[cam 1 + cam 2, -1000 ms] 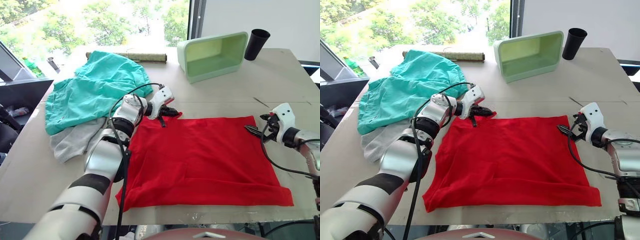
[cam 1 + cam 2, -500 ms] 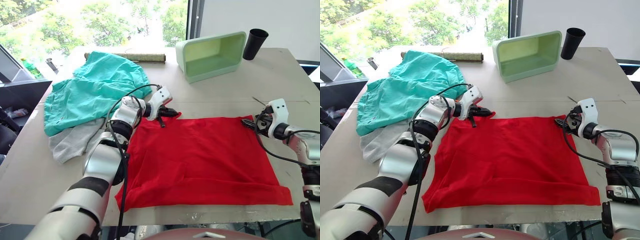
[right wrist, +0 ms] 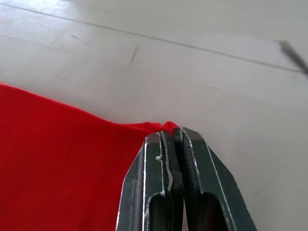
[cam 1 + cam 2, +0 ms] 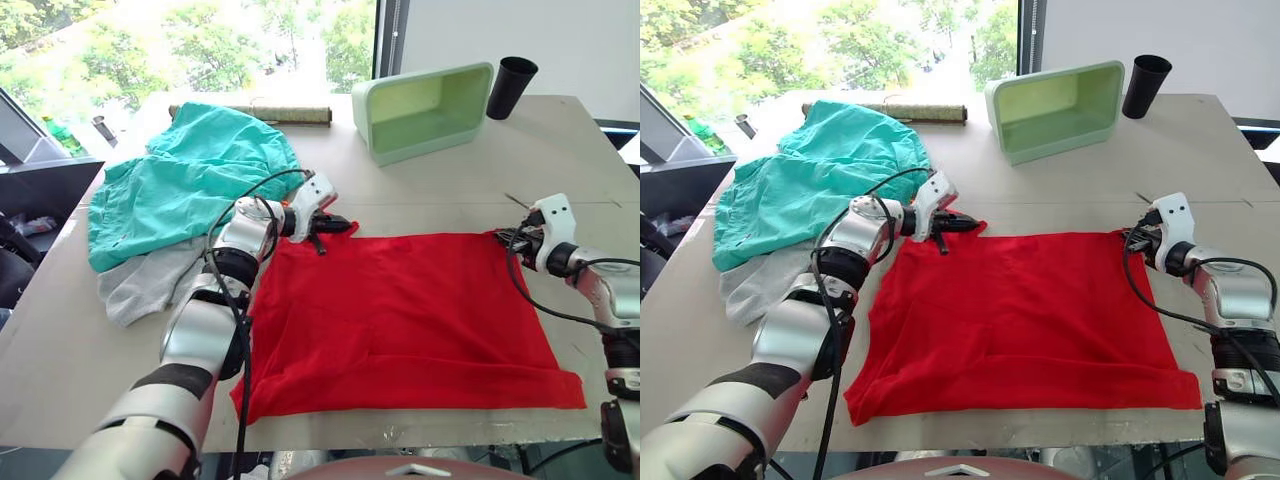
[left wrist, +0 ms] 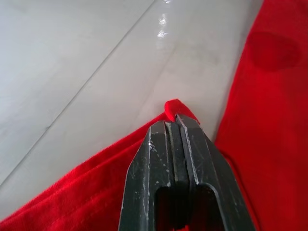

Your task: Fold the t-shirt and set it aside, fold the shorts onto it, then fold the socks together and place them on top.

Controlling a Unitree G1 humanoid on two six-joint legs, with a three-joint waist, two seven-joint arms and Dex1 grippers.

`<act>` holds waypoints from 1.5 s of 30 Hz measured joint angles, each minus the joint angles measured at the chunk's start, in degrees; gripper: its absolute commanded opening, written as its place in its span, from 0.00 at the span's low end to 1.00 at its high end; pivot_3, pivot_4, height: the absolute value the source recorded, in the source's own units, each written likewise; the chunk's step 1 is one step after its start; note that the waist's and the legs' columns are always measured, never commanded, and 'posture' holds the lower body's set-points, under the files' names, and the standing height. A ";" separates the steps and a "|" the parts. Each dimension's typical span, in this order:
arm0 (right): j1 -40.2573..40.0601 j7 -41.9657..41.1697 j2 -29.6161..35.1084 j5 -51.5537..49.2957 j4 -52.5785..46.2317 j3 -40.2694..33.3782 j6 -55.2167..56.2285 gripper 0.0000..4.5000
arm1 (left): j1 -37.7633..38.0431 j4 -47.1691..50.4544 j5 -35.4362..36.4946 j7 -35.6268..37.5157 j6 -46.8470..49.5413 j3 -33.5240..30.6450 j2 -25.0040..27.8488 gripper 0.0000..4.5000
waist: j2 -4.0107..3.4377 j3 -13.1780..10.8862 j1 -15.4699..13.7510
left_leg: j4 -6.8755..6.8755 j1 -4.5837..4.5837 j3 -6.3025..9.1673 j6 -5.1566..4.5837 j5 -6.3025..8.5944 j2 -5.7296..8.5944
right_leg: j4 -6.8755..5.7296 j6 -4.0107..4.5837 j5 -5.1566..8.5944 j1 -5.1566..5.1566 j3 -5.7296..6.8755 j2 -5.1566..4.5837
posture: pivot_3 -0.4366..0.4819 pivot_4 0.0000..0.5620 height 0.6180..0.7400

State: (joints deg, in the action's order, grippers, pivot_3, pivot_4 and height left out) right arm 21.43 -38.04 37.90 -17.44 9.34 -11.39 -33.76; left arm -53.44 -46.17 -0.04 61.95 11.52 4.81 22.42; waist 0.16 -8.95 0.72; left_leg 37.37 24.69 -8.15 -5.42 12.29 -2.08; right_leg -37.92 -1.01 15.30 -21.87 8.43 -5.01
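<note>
- One red t-shirt (image 4: 400, 315) lies flat on the table (image 4: 560, 150), close to the near edge. It looks soft and is folded into a big, almost square shape, with a thicker rolled edge along the near side.
- One pair of teal shorts (image 4: 185, 180) sits in a loose, crumpled heap at the far left of the table, well apart from the shirt's middle.
- A light grey knit piece, the socks (image 4: 140, 285), pokes out from under the shorts' near edge. I cannot count them from here.
- Two grippers are at work. The left gripper (image 4: 345, 226) has its black fingers pressed together on the shirt's far left corner, and a small red fold sticks out past the tips (image 5: 172, 109).
- The right gripper (image 4: 503, 237) pinches the shirt's far right corner the same way, fingers closed tight on the cloth (image 3: 166, 127).
- One pale green plastic bin (image 4: 425, 110) lies tipped on its side at the far end, its open mouth facing us.
- One black cup (image 4: 511, 88) stands upright just beside the bin.
- One brownish rolled tube (image 4: 270, 115) lies behind the shorts.
</note>
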 measured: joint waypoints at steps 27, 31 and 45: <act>-19.44 6.42 -1.56 -10.38 -30.36 -12.42 -6.22 0.01 | 23.66 60.59 11.01 -9.59 33.67 1.05 11.57 0.00 | -0.01 0.01 -1.25 | -0.04 -0.11 0.05 0.02 0.01 0.00 | 0.04 -0.01 0.01 0.08 -0.07 0.00 | 0.48 0.27 1.00; -21.58 7.39 -6.54 -11.05 -31.37 -14.39 -1.39 0.01 | 26.05 63.08 11.53 -10.66 34.15 2.57 11.91 0.00 | -0.02 0.01 -1.47 | -0.07 -0.11 0.06 0.02 0.02 0.00 | 0.05 -0.02 0.02 0.08 -0.08 0.00 | 0.48 0.27 1.00; -26.28 8.75 -16.65 -10.27 -30.43 -14.90 18.05 0.01 | 28.11 63.79 11.77 -15.03 32.84 2.86 10.51 0.00 | -0.05 -0.01 -1.51 | -0.12 -0.11 0.07 0.02 0.02 0.00 | 0.07 -0.02 0.03 0.06 -0.08 0.01 | 0.48 0.27 1.00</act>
State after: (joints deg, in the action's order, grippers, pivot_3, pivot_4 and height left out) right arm -4.85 -29.29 21.25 -27.71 -21.09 -26.29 -15.70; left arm -25.32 17.63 11.72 46.92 44.37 7.67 32.93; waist 0.11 -8.95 -0.79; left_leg 37.25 24.59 -8.09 -5.40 12.31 -2.08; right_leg -37.85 -1.02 15.33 -21.81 8.35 -5.00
